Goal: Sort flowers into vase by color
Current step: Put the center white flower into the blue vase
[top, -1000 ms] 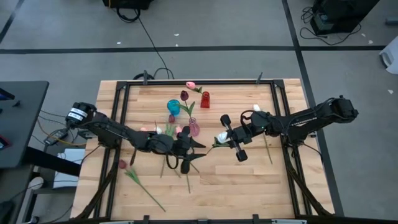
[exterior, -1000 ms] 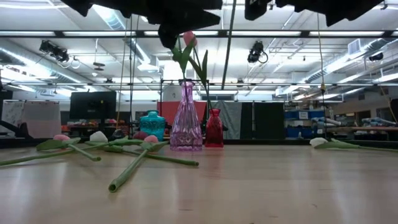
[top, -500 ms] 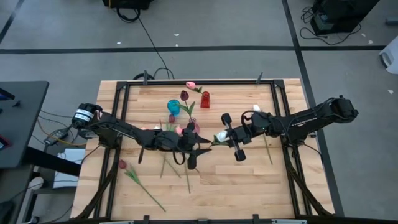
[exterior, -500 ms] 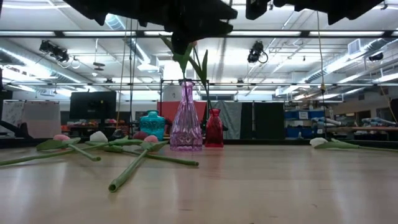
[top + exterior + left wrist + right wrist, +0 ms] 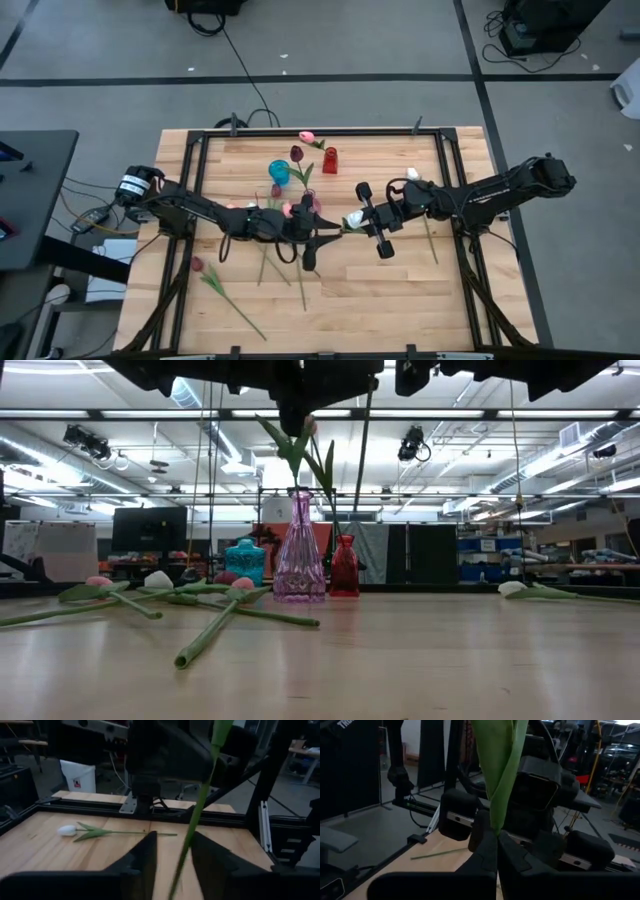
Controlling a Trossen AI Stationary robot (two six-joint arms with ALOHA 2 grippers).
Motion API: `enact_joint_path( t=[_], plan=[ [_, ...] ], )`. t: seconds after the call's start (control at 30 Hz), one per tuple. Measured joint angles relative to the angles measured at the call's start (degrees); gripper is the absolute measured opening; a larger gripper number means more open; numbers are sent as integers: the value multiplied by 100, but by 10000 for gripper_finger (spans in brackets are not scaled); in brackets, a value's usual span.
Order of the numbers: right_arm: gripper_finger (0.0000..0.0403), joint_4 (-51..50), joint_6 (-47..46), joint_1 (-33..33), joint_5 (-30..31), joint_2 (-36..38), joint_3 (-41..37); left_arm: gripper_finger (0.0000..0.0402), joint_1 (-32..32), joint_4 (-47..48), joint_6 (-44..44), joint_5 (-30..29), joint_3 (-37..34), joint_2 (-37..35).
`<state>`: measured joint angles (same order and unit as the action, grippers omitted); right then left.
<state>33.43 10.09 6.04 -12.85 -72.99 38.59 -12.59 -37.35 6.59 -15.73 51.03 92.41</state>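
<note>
The right end effector (image 5: 350,221) is clamped on a white tulip (image 5: 356,219) by its stem and leaf, holding it in the air near the middle of the worktop (image 5: 400,290). The left end effector (image 5: 318,236) reaches in from the left, its fingers (image 5: 142,854) parted on either side of the hanging green stem and not yet pinching it.

The risk sits in this handover. If the left fingers close off-centre, the thin stem may slip past them or bend; if the right one lets go before the left has a firm hold, the tulip drops among the loose flowers (image 5: 262,262) lying to the left. The purple vase (image 5: 312,206) with its dark purple tulip (image 5: 300,445) stands just beyond the two arms, and a careless swing could tip it, or the teal vase (image 5: 278,172) and red vase (image 5: 330,160) farther back.

Against a second ago, the left arm has moved right, up to the stem, and its fingers have begun narrowing. The right arm has barely shifted.
</note>
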Motion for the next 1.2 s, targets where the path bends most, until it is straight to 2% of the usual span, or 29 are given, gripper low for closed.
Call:
enact_joint_path(
  t=[0.17,0.23,0.43,0.7,0.83,0.97,1.2],
  plan=[
    [9,-37,0,-6,254,0,0,26,77,-189,12,102,-5,2],
    [9,-69,-4,-4,263,2,6,10,102,-213,-38,254,-7,4],
    [19,-98,-12,-2,272,7,9,9,134,-221,-38,388,-7,4],
    [106,-269,-302,0,256,-1,-4,6,124,-413,-183,383,-42,-3],
    [136,-607,-442,-31,272,132,-4,6,80,-320,-255,337,-239,-278],
    [146,-1085,-597,-57,278,375,-4,5,-127,-190,-428,-29,-710,-998],
    [145,-1346,-608,25,527,603,-4,6,-544,459,-508,-1568,-1712,-2548]
  ],
)
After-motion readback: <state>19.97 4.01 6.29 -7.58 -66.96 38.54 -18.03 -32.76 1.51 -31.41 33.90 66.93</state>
